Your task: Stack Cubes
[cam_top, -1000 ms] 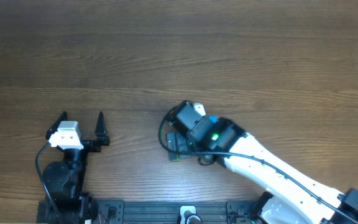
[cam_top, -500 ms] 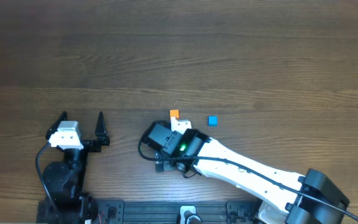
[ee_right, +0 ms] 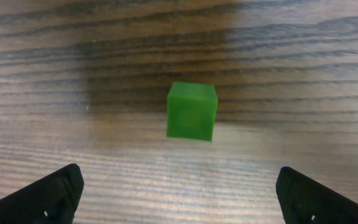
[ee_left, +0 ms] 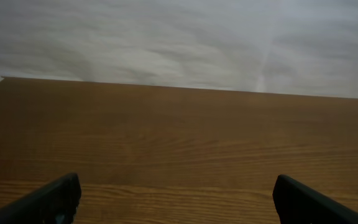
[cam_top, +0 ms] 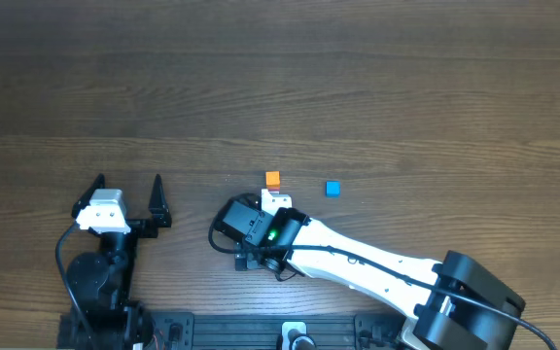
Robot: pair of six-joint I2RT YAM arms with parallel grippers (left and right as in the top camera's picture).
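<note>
On the wooden worktop (cam_top: pixel 280 78), your right arm (cam_top: pixel 377 267) reaches in from its base and across the middle, with its wrist low over the wood. The left arm (cam_top: pixel 100 272) sits folded by its own base, well apart from the cubes. Its left gripper (cam_top: pixel 126 190) is spread wide and holds nothing.

The right gripper (ee_right: pixel 179 198) is also spread wide and empty. In its wrist view the green cube (ee_right: pixel 192 111) lies straight ahead, centred on the gap but beyond the fingertips (ee_right: pixel 51 193), so nothing touches it yet. A cube has no long axis to favour. This one sits almost square to the fingers, turned only slightly, so I judge that a straight advance and a close will take it. The right arm is clearly the nearer one for this pick.

The green cube rests flat on the wood, matte with clean edges. The orange cube (cam_top: pixel 273 179), on top of a red one, and the blue cube (cam_top: pixel 332 189) stand near each other but apart, just past the right wrist. A stack has been started.
</note>
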